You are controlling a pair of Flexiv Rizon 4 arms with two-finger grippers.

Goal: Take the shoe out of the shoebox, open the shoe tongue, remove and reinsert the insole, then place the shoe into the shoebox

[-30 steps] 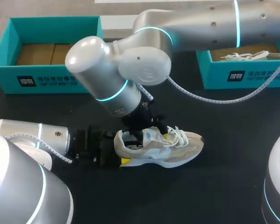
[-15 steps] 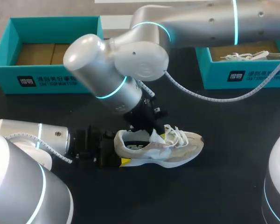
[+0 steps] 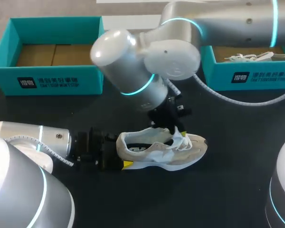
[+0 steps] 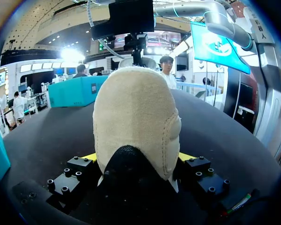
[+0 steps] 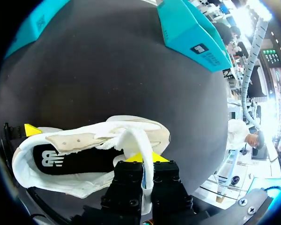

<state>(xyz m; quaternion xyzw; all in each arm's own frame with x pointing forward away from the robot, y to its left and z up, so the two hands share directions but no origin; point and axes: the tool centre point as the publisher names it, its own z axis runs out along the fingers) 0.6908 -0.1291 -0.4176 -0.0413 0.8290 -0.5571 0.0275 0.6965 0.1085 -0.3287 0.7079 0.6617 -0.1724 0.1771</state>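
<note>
Black counter (image 3: 228, 190), head view.

Item 1: teal cardboard shoebox (image 3: 47, 80), upper left of the frame, open, brown card lining showing inside.

Item 2: second teal shoebox (image 3: 256, 78), upper right, partly behind the right arm (image 3: 133, 66); a pale shoe with white laces (image 3: 249, 57) lies in it.

Item 3: beige-and-white suede sneaker (image 3: 180, 152), centre of the frame, sole down on the counter, toe toward the right, well apart from both boxes.

Item 4: left arm (image 3: 33, 137), entering low from the left edge. The left tool (image 4: 136, 158) is clamped on the sneaker's heel, one yellow tip against each side of it.

Item 5: right tool (image 5: 143, 164), above the middle of the sneaker, fingers pressed together on the white tongue (image 5: 131, 138), which is drawn up and away from the opening.

Item 6: black insole (image 5: 70, 159) with a white mark, lying flat inside the sneaker.
</note>
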